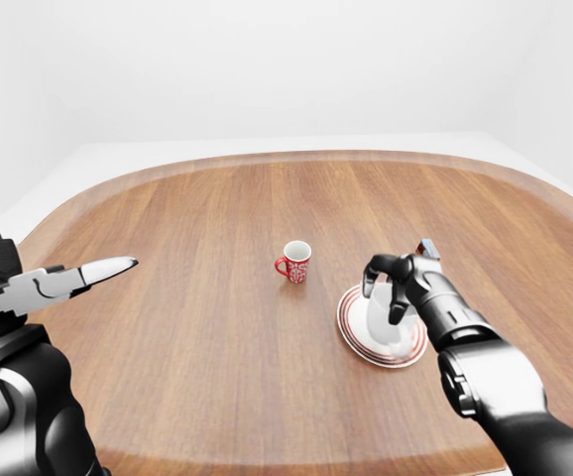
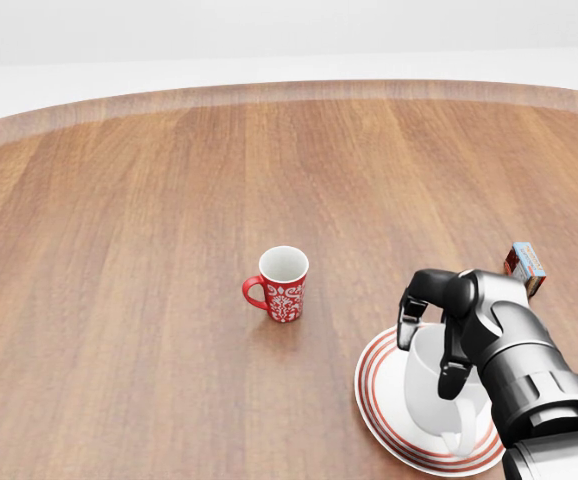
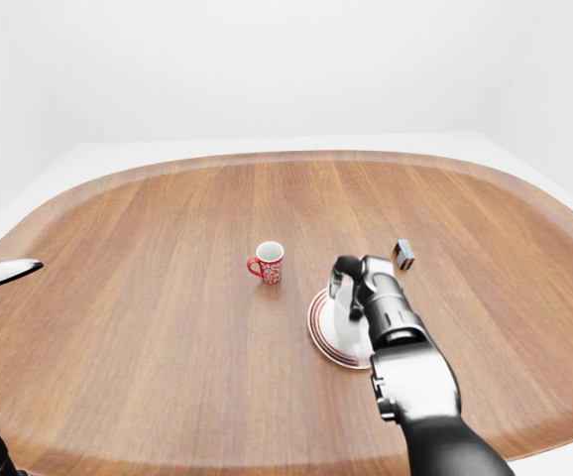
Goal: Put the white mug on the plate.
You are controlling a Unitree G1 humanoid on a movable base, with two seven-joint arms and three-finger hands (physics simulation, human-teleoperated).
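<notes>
white mug [image 2: 437, 392] is held tilted over the striped plate [image 2: 379, 400] at the lower right of the head view, near the table's [image 2: 119, 260] bottom edge. bare wood spreads wide to the left and top. right hand [image 2: 439, 330] arches over the mug's rim, thumb and fingers closed on it. left hand [image 1: 63, 280] hangs open at far left. a red mug [image 2: 282, 284] sits mid-table, a small box [image 2: 525, 267] at right.

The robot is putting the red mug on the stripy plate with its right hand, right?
Not quite. The mug over the stripy plate in the right hand is the white mug, as the head view shows. The red mug stands apart on the table, to the plate's left.
</notes>
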